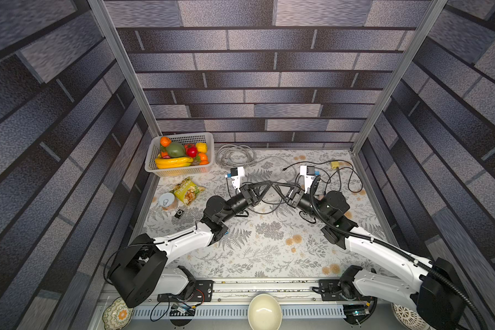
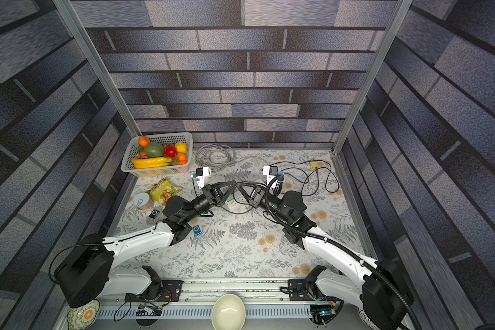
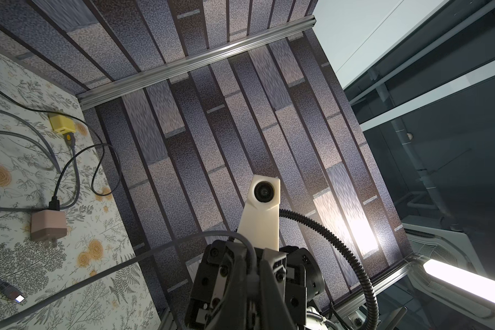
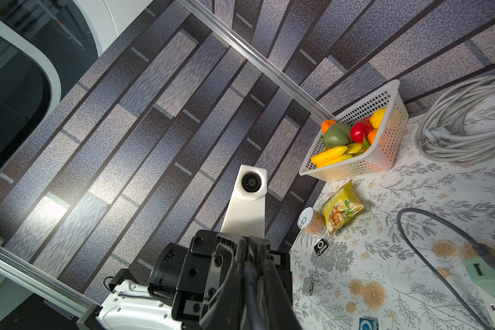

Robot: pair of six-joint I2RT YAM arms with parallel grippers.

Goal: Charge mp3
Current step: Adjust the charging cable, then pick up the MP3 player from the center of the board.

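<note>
Blue mp3 player point(image 2: 196, 230) lies at seven o'clock from our closed left gripper point(image 2: 232, 184) (right gripper point(image 2: 242, 185): we cannot tell), left arm point(image 2: 143, 240) nearer.

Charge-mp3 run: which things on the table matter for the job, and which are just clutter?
Job: black mp3 player, blue mp3 player, silver mp3 player, gray USB cable, power strip, yellow charger, pink charger.

Lying about: fruit basket, snack bag, can, cream bowl.
</note>
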